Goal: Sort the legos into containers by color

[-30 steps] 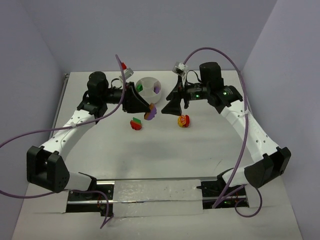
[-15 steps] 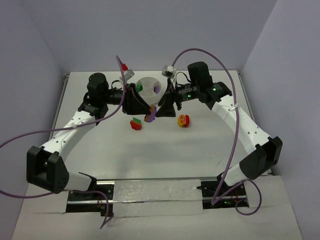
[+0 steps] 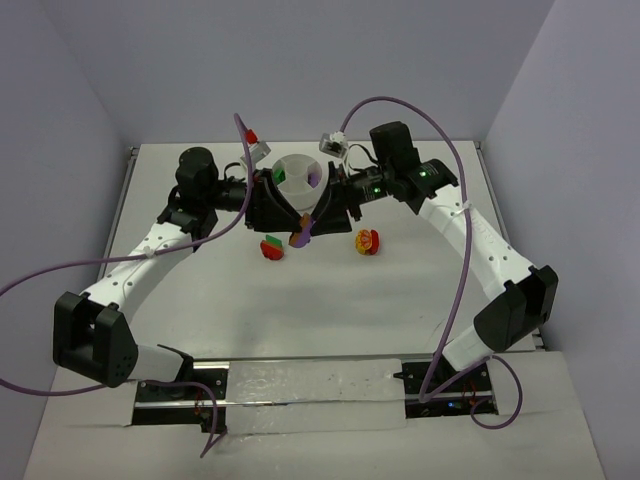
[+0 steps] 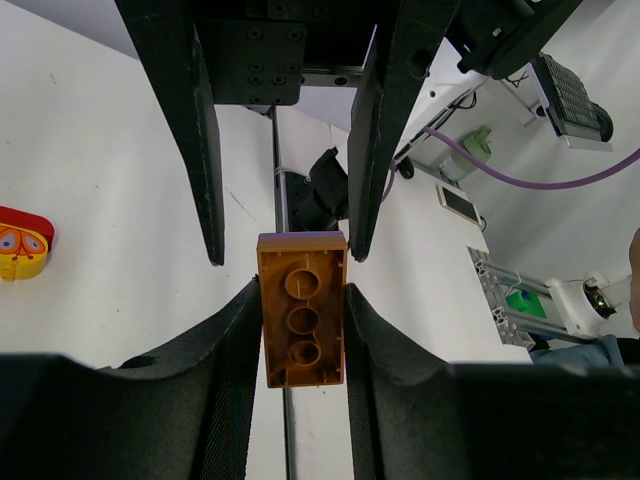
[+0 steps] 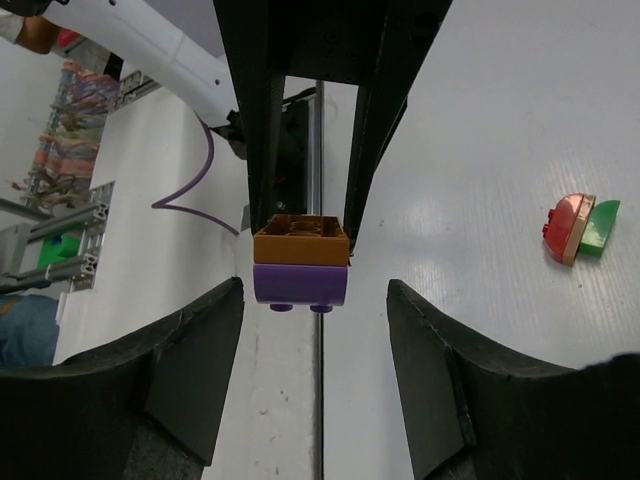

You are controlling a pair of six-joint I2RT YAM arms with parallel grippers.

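Simply, lilac walls [image 3: 300,70] surround a white table [image 3: 330,320] bearing loose legos [image 3: 367,241].

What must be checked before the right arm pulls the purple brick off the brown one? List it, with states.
1. Left fingers clamped on the orange-brown brick: ok.
2. Purple brick joined to the orange-brown brick: ok.
3. Right fingers straddling the purple brick: ok, one on each side.
4. Right fingers touching the purple brick: not ok, there is a gap on both sides.
5. Purple section of the white bowl free to receive it: cannot tell, the arms partly cover the bowl.
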